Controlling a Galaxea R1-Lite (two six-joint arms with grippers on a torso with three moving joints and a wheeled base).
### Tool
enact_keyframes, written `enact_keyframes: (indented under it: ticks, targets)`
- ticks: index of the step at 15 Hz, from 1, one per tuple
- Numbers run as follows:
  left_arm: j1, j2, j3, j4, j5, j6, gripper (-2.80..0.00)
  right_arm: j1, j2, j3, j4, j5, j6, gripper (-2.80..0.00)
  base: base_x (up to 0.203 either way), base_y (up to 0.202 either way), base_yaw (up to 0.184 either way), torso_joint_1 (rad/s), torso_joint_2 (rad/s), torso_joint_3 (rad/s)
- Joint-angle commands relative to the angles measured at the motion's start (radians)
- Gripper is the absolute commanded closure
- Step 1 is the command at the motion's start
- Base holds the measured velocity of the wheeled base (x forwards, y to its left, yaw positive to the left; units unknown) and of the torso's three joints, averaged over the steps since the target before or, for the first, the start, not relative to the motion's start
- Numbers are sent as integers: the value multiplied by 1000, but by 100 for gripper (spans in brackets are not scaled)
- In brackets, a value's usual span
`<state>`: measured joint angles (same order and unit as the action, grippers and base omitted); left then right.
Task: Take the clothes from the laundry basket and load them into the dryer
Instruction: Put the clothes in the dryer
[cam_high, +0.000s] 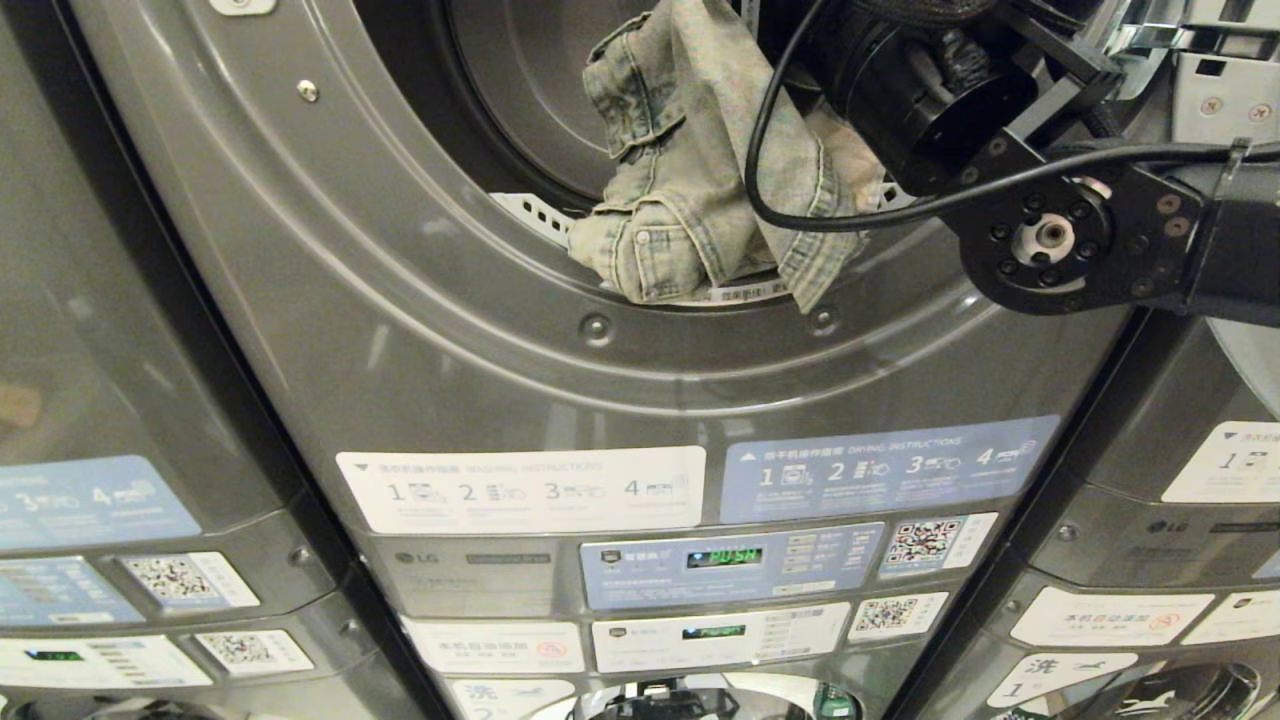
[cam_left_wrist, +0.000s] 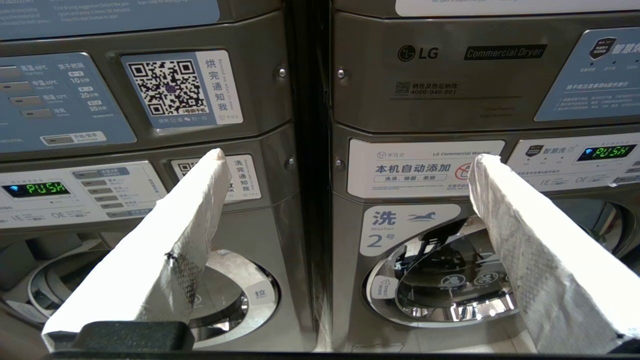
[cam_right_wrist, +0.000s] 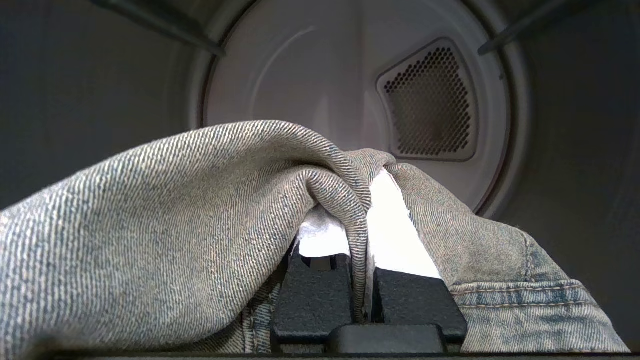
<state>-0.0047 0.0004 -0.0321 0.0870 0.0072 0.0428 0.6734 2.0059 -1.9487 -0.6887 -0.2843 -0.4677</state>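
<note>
Clamped on a denim fold, right end effector (cam_right_wrist: 361, 235) holds a garment (cam_high: 690, 160) hanging lengthwise down over the dryer (cam_high: 420, 300) rim.

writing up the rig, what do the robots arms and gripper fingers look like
The right arm is matte black with round bolted joint housings and a loose black cable. The left gripper has long tapered fingers wrapped in white textured tape. The right gripper has black blocks at the finger bases.

Faded blue-grey denim garment (cam_high: 680, 170), dark grey dryer (cam_high: 420, 330), pale perforated drum (cam_right_wrist: 350, 90)
</note>
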Motion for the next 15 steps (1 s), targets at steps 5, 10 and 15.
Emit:
enact_keyframes:
  ticks: [5, 10, 15]
  targets:
    - [0, 0, 0, 0, 0, 0, -280, -17, 38, 1, -31, -4, -36, -280, 0, 0, 0, 0, 0, 0]
    - [0, 0, 0, 0, 2, -6, -280, -33, 35, 16, -15, -22, -48, -280, 0, 0, 0, 0, 0, 0]
    - [0, 0, 0, 0, 2, -6, -280, -50, -132, -1, 572, -59, 152, -280, 0, 0, 0, 0, 0, 0]
